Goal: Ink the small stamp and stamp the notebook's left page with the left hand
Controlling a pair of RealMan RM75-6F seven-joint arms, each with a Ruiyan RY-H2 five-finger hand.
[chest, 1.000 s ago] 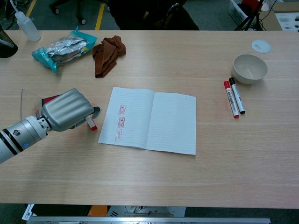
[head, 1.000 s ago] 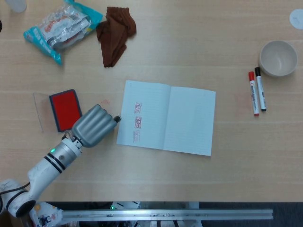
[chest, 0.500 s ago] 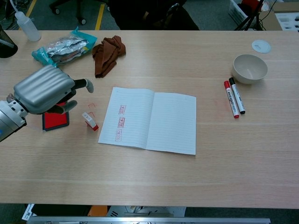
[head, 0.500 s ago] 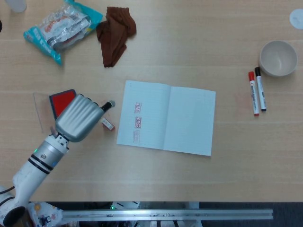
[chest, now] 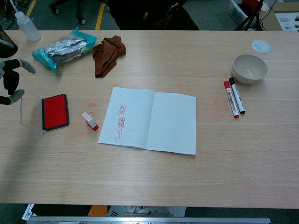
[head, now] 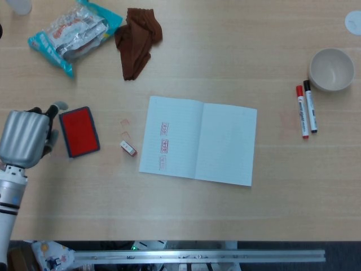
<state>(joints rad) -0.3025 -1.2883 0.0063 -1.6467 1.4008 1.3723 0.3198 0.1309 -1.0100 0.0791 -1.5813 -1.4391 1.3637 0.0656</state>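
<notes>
Left hand (head: 23, 138) hovers at the far left edge, fingers apart, holding nothing. Just right of it sits the ink pad (head: 79, 131). Further right lies the stamp (head: 128, 148), on its side, angled toward the notebook (head: 197, 140) beside it. Right hand unseen.

A lab: squeeze bottle (chest: 26, 27), yellow floor tape (chest: 101, 14) behind the table (chest: 154, 182)

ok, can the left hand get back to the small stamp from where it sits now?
Probably yes. The left hand is open, just left of the ink pad; the small stamp lies free on the table beyond the pad, nothing on it.
</notes>
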